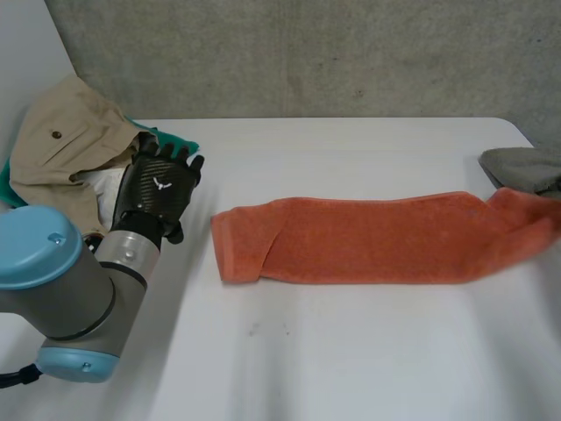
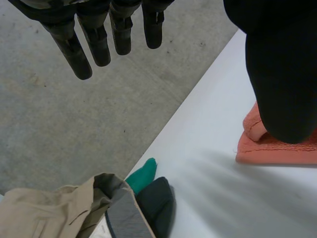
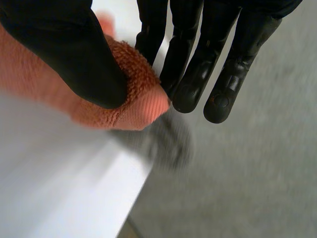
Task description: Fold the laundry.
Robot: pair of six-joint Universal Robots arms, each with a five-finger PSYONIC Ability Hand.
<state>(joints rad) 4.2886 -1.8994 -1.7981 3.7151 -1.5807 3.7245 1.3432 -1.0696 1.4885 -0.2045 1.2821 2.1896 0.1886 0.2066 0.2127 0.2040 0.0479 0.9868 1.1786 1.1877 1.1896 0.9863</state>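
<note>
Orange towel point(image 1: 351, 241): flat on tabletop point(image 1: 351, 351), already folded lengthwise.
Right robot hand point(image 3: 64, 54): thumb and fingers pinch towel's right end.
Left robot hand point(image 1: 162, 189): fingers straight, empty, apart from towel's left end.
Advice: carry pinched end over to left end, edges aligned.
Loose, unbinned: beige garment point(image 1: 61, 140), grey cloth point(image 1: 526, 167).

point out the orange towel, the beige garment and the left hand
orange towel point(image 1: 368, 239), head view, its middle
beige garment point(image 1: 72, 151), head view, beside its button
left hand point(image 1: 158, 189), head view, back of hand
</note>
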